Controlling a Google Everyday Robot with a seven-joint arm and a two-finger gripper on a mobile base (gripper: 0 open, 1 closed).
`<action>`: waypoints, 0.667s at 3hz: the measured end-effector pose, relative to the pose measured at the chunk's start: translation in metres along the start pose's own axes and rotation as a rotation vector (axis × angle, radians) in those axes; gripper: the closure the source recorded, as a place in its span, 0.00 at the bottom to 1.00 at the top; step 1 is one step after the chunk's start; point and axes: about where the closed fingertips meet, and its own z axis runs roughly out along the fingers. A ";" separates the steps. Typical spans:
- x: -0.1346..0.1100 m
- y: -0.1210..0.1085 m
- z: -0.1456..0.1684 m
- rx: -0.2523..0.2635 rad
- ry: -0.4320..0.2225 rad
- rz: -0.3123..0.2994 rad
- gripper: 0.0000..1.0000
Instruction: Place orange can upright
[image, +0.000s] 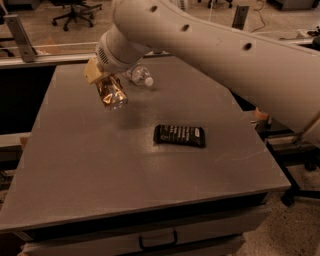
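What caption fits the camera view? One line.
Gripper holds the orange can tilted above the table, near a bottle and dark packet.

Table (75, 190): 1.
Arm (225, 55): 1.
Gripper (107, 86): 1, above the table's 10 o'clock area, clamped on the can.
Can (113, 96): 1, orange.
Bottle (140, 76): 1, at 12 o'clock.
Packet (180, 135): 1, black, slightly toward 3 o'clock from centre.
Drawer handle (157, 243): 1, at 6 o'clock.
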 end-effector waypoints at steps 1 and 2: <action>-0.025 -0.016 0.006 -0.153 -0.209 0.076 1.00; -0.016 -0.095 0.000 -0.256 -0.431 0.195 1.00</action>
